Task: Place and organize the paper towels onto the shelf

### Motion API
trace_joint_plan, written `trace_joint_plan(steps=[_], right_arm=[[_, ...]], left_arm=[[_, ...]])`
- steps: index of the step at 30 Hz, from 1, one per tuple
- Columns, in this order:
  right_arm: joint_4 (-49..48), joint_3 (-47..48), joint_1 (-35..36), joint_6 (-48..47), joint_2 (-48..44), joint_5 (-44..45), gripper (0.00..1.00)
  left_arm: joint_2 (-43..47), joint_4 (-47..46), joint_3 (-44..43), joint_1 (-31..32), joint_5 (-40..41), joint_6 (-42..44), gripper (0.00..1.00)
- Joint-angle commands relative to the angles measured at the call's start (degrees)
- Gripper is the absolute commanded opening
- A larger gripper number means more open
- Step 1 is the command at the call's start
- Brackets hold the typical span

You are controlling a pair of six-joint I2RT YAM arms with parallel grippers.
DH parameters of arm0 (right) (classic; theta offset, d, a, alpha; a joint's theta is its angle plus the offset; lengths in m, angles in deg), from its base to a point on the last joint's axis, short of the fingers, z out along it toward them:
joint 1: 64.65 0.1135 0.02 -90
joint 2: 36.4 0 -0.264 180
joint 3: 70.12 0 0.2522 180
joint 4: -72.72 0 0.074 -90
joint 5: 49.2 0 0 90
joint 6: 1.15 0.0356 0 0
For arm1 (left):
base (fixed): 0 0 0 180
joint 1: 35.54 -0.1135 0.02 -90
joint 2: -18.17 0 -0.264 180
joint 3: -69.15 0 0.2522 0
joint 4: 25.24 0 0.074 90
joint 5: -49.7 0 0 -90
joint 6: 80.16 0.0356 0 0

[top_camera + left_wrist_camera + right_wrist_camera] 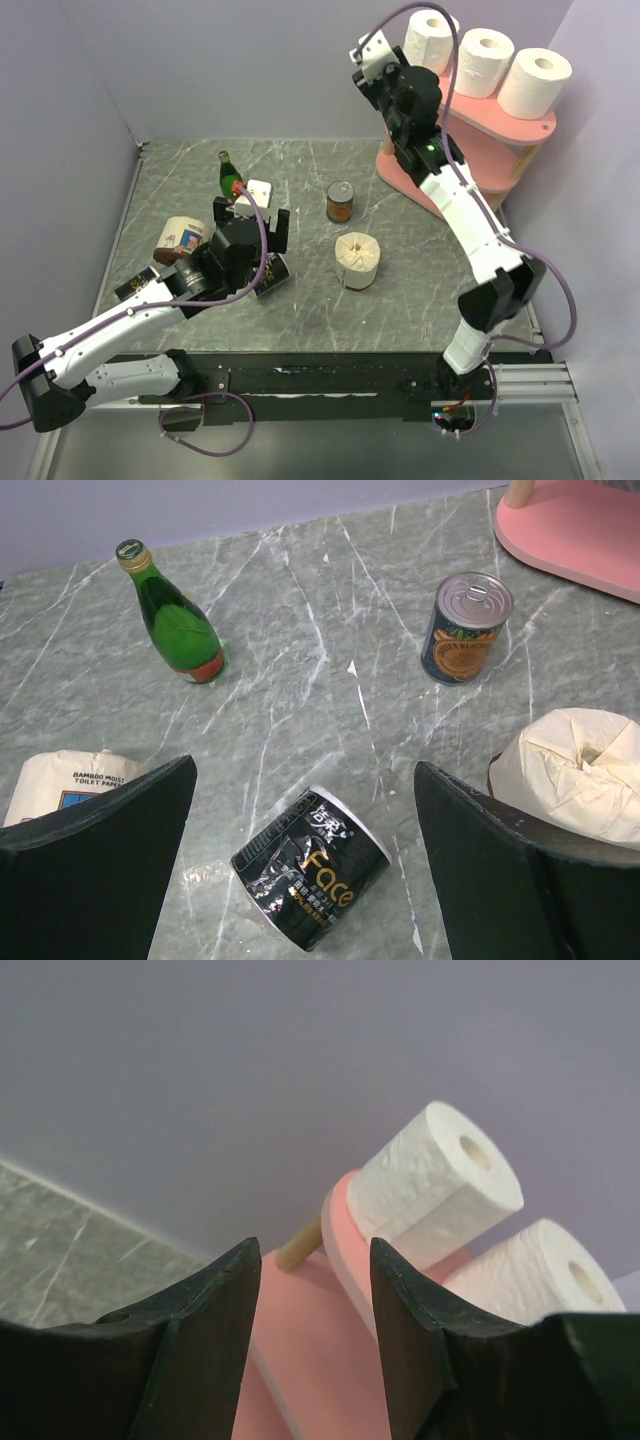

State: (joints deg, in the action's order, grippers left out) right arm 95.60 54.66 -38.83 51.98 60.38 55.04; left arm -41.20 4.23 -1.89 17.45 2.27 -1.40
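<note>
Now the left gripper [305, 770] hangs over the table [300, 170] with its fingers wide apart. A black-wrapped tissue roll lies on its side under it. Further right, the right gripper [312, 1250] is up beside the pink shelf [505, 122], fingers apart and, as far as I can see, around nothing. All three paper towels [483, 62] stand in a row on the top board.
</note>
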Motion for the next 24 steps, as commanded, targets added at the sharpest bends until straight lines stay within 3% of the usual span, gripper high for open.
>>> trace_joint_plan(steps=[1, 10, 14, 24], right_arm=[[-7.8, 10.0, 0.1, -4.7, 8.2, 7.0, 0.54], [-21.8, 20.8, -1.3, -8.0, 24.2, 9.3, 0.54], [-22.7, 25.9, -2.2, -5.1, 29.7, 8.3, 0.54], [-27.1, 29.2, -4.1, -4.3, 32.9, 7.4, 0.55]], left_arm=[[1.5, -2.3, 0.2, 0.3, 0.9, 0.3, 0.96], [3.4, -2.8, 0.8, 0.4, 0.1, 0.3, 0.96], [3.2, -3.0, 0.9, 0.5, -0.6, 0.4, 0.96], [2.9, -2.3, 0.3, 0.6, 0.0, 0.4, 0.96]])
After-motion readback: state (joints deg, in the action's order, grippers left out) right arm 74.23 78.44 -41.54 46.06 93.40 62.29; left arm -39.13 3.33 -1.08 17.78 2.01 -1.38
